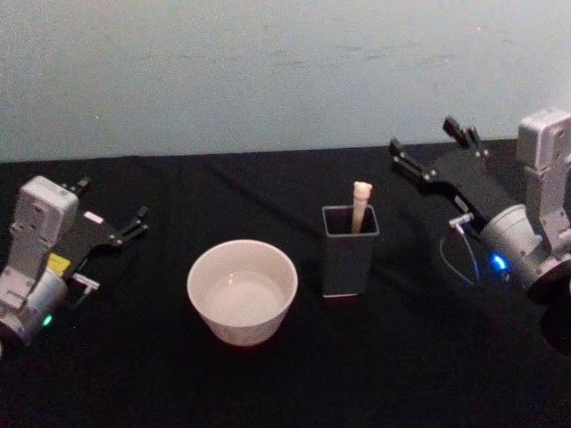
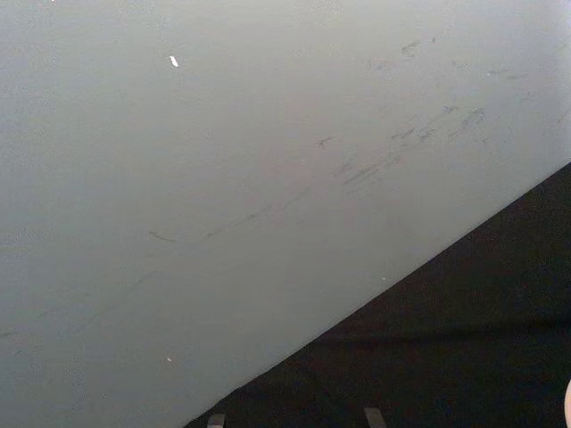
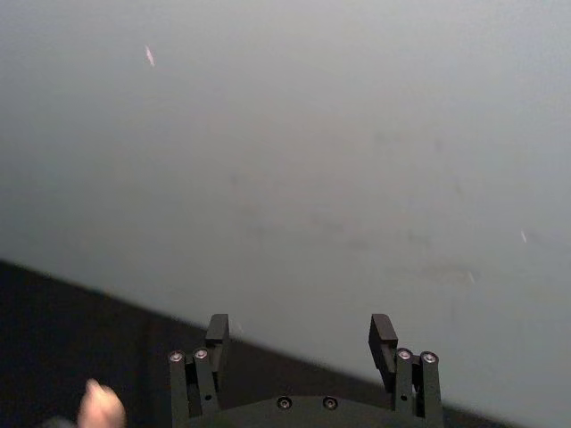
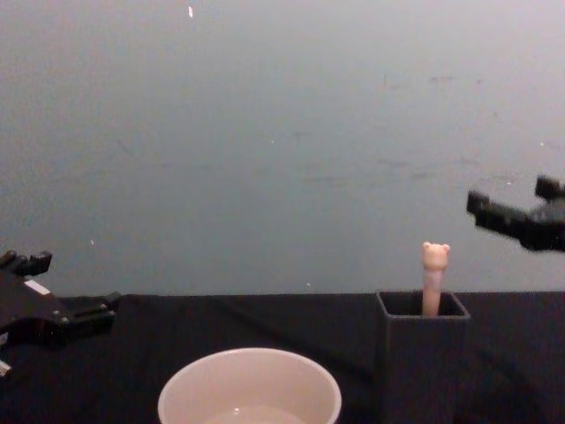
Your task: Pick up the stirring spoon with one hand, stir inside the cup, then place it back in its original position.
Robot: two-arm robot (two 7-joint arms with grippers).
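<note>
Standing upright in its tall dark grey square holder (image 1: 350, 250), the beige bear-headed stirring spoon (image 1: 360, 203) waits just beside the wide cream-white cup (image 1: 242, 291) on a black-draped table (image 1: 268, 383). Raised to the holder's right, the right gripper (image 1: 428, 152) gapes wide, empty. Low at far left, the left gripper (image 1: 111, 214) sits parted, holding nothing. No legible writing.

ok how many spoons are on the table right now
1. The stirring spoon stands in the dark holder, right of the cup; its bear head pokes above the rim. Others could hide inside the holder.
</note>
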